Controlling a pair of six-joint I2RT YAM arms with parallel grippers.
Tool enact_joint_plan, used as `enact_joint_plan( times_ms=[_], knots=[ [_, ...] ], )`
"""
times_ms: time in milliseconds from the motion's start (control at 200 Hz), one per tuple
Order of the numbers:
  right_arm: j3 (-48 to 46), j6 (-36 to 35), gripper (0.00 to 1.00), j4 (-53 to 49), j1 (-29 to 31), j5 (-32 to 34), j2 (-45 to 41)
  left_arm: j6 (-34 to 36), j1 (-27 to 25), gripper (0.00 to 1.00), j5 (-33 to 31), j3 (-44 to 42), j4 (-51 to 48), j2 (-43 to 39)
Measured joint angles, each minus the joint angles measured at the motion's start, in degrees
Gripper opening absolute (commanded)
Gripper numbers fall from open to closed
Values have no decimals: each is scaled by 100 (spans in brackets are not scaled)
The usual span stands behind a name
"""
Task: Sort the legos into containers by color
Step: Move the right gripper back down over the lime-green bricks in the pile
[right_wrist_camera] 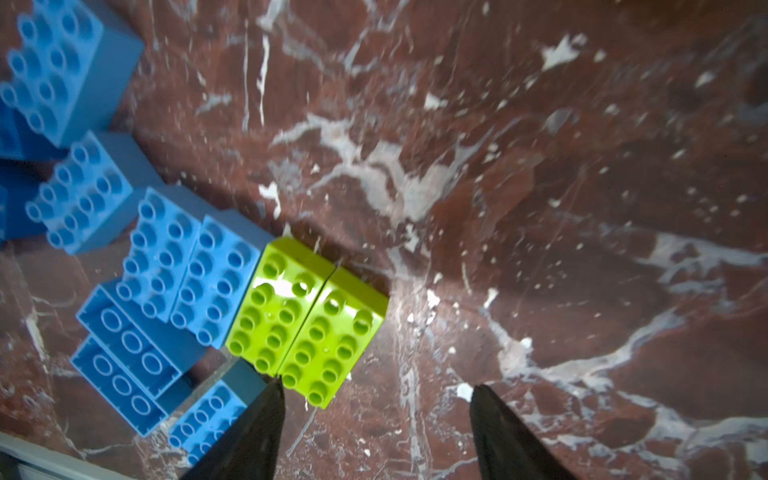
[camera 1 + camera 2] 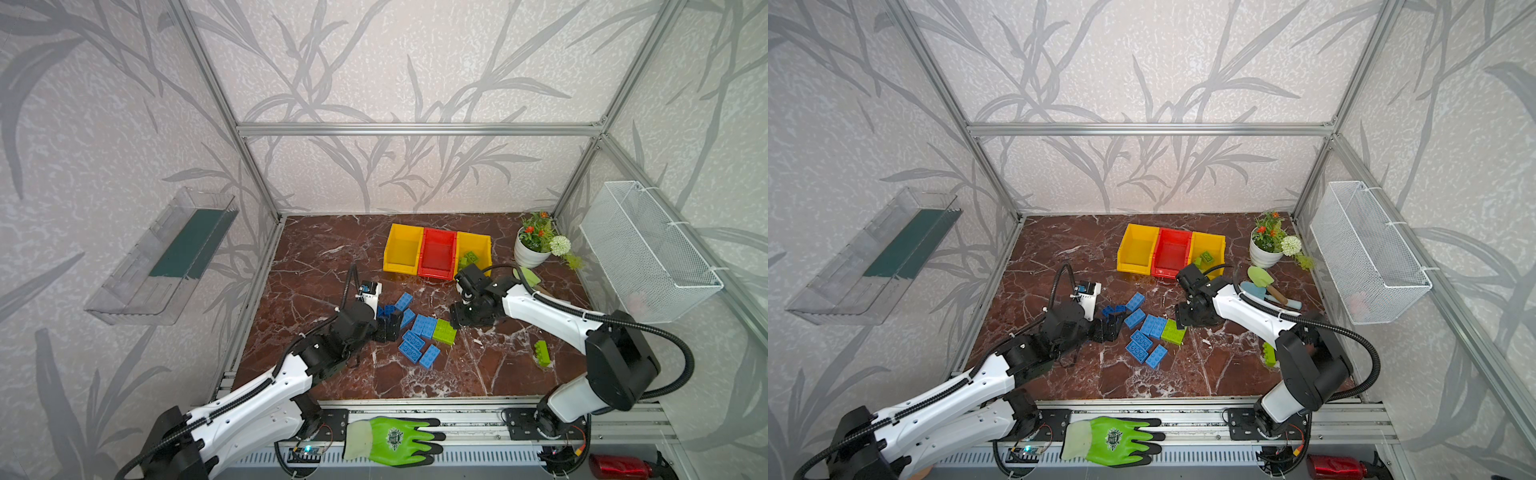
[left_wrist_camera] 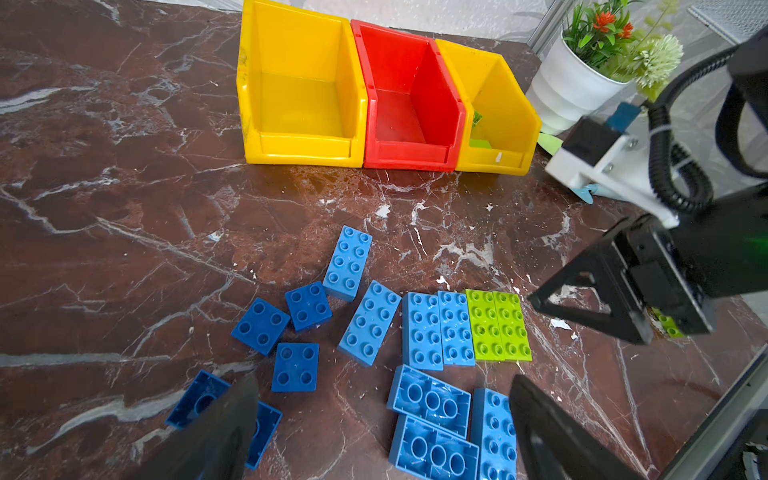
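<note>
Several light blue legos (image 2: 417, 338) and dark blue squares (image 3: 295, 365) lie mid-table. Two lime green legos (image 1: 307, 316) sit side by side at the cluster's right edge. My left gripper (image 3: 382, 399) hangs open low over the blue ones, holding nothing. My right gripper (image 1: 377, 388) is open and empty, with one fingertip at the corner of the green pair. Another green lego (image 2: 542, 353) stands alone to the right. The containers stand at the back: a yellow bin (image 2: 402, 248), a red bin (image 2: 438, 253) and a yellow bin (image 2: 484, 245) with green legos (image 2: 469, 259) inside.
A potted plant (image 2: 536, 245) and small garden trowels (image 2: 1264, 282) stand right of the bins. A white wire basket (image 2: 648, 249) hangs on the right wall and a clear tray (image 2: 166, 257) on the left wall. A green glove (image 2: 395, 440) lies on the front rail.
</note>
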Motion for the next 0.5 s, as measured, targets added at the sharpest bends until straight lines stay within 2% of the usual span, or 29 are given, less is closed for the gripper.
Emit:
enact_joint_plan(
  times_ms=[240,500],
  knots=[
    [-356,251,71,52,501,57,-240,-184,-20,93,-68,-310,-216,-791],
    [-654,393,71,221,706,61,-129,-319,-20,94,-151,-474,-413,-1019]
  ],
)
